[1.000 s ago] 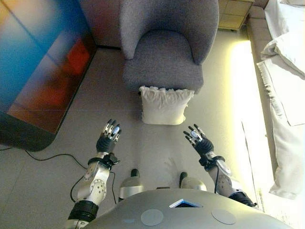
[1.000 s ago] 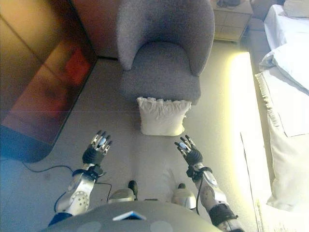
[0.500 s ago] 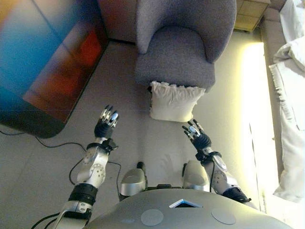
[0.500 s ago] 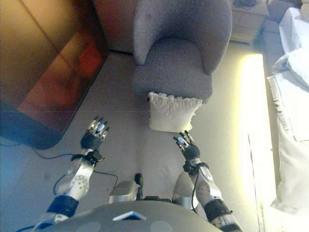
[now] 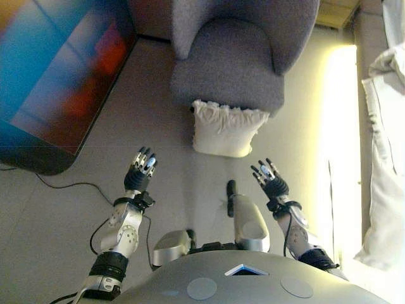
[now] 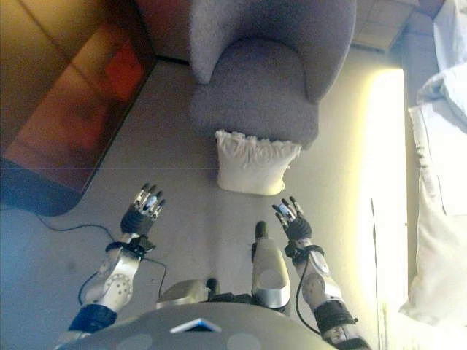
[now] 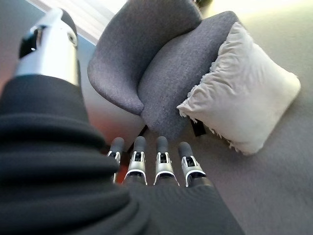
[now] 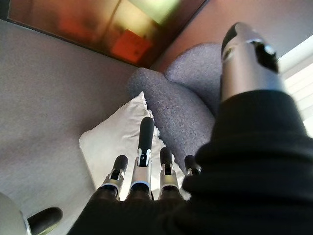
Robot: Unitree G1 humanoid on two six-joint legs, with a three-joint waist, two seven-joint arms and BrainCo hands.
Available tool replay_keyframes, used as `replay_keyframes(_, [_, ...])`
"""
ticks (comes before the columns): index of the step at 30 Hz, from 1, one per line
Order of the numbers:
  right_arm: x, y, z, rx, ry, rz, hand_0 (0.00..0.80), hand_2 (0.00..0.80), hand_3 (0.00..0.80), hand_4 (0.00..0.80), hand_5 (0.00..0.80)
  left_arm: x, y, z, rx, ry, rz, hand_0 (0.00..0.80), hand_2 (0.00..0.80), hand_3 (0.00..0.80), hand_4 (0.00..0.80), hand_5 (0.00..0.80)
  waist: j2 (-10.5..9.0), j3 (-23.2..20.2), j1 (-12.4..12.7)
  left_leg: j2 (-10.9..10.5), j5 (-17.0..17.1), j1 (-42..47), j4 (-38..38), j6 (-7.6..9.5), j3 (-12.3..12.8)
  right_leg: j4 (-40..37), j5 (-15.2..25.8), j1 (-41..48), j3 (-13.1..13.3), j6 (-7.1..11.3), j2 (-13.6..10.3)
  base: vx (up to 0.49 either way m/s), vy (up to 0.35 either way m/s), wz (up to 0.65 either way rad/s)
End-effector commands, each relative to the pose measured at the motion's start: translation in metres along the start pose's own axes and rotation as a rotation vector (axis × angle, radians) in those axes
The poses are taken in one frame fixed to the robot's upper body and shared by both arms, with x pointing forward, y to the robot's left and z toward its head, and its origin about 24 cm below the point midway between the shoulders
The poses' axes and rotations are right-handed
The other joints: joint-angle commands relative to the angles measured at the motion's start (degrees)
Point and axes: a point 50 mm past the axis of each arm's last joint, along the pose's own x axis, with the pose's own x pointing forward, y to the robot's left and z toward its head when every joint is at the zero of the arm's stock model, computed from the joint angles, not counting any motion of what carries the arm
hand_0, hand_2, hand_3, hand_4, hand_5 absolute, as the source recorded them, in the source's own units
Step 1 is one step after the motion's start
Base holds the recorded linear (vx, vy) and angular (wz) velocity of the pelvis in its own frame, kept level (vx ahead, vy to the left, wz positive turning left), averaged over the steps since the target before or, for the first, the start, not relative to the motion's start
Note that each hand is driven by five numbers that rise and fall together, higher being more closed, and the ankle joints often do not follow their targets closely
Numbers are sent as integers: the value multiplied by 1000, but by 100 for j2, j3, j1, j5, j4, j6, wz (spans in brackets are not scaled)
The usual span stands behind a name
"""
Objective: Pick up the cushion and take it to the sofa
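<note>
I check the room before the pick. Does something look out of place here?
Yes: the white cushion is on the floor, propped against the front of the grey armchair, not on its seat. The left hand and right hand are both open, short of the cushion and apart from it.

Light is soft and even around the grey armchair [image 5: 237, 60], which shows no hard shadow. Right of the armchair a bright band on the floor [image 5: 338, 126] is washed out to pale yellow, its detail lost. Left of the armchair a glossy dark panel [image 5: 57, 69] holds blurred blue and red reflections. The white cushion [image 5: 224, 128] against the armchair's front reads clearly.
</note>
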Motion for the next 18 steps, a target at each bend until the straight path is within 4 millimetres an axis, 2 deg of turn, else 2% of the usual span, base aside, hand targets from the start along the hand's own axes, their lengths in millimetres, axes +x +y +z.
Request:
replay_keyframes(1, [6,21,23,-50,-81,131,0,0,0,0,0,6,-17,34,51,-136,-107,0,0,0,0,0,104,-313,-174,142,1991,146,1498,-159,41,-1111,715,436,138,72,79,378,-168,-13])
replay_keyframes(3, [4,18,25,-71,-85,138,0,0,0,0,0,11,-24,40,30,-153,-116,0,0,0,0,0,-31,-379,-192,122,2383,-387,2908,-255,121,-1098,527,675,317,-187,106,381,-173,-43])
replay_keyframes(4, [5,17,25,-79,-86,135,0,0,0,0,0,15,-28,42,22,-159,-118,0,0,0,0,0,-112,-379,-164,118,2409,-777,3423,-223,149,-1118,454,845,385,-282,102,409,-143,-53])
replay_keyframes(6, [6,16,26,-82,-89,126,0,0,0,0,0,21,-36,44,3,-163,-121,0,0,0,0,0,-211,-323,-78,298,2270,-1416,3811,-101,280,-1109,262,1148,442,-395,130,371,-50,-32])
replay_keyframes(9, [7,15,26,-67,-87,128,0,0,0,0,0,24,-37,46,-3,-174,-112,0,0,0,0,0,-249,-184,120,309,2110,-1980,2799,130,309,-1143,25,1505,646,-360,250,355,125,-14])
replay_keyframes(10, [6,15,26,-70,-86,132,0,0,0,0,0,23,-36,49,-5,-184,-104,0,0,0,0,0,-221,-138,191,394,2217,-2060,2016,145,276,-1174,-73,1583,698,-311,301,307,214,-40])
replay_keyframes(12, [4,14,27,-69,-93,130,0,0,0,0,0,22,-34,54,2,-199,-107,0,0,0,0,0,-166,-32,317,505,2352,-2154,1192,72,206,-1213,-220,1755,773,-210,325,309,236,-48])
replay_keyframes(14, [0,11,26,-63,-99,124,0,0,0,0,0,19,-29,56,10,-206,-109,0,0,0,0,0,-45,27,488,666,2590,-2268,151,-141,102,-1200,-461,1991,807,-77,330,371,234,-35])
replay_keyframes(15, [-2,9,27,-56,-106,126,0,0,0,0,0,16,-26,57,13,-210,-105,0,0,0,0,0,-12,48,586,754,2608,-2342,-151,-223,30,-1176,-593,2137,837,8,251,362,168,-29])
replay_keyframes(16, [-3,8,26,-52,-108,127,0,0,0,0,0,14,-24,58,15,-210,-103,0,0,0,0,0,-13,65,641,762,2554,-2357,-226,-247,-38,-1136,-685,2227,849,60,177,370,149,-32])
replay_keyframes(17, [-3,7,25,-48,-101,125,0,0,0,0,0,11,-19,56,15,-208,-81,0,0,0,0,0,-14,41,687,744,2362,-2294,-174,-248,-179,-1033,-767,2250,841,146,24,299,116,-38])
replay_keyframes(18, [-3,7,24,-46,-93,124,0,0,0,0,0,10,-16,55,13,-205,-58,0,0,0,0,0,3,29,694,737,2286,-2216,-198,-255,-188,-948,-809,2247,814,200,-61,297,120,-56])
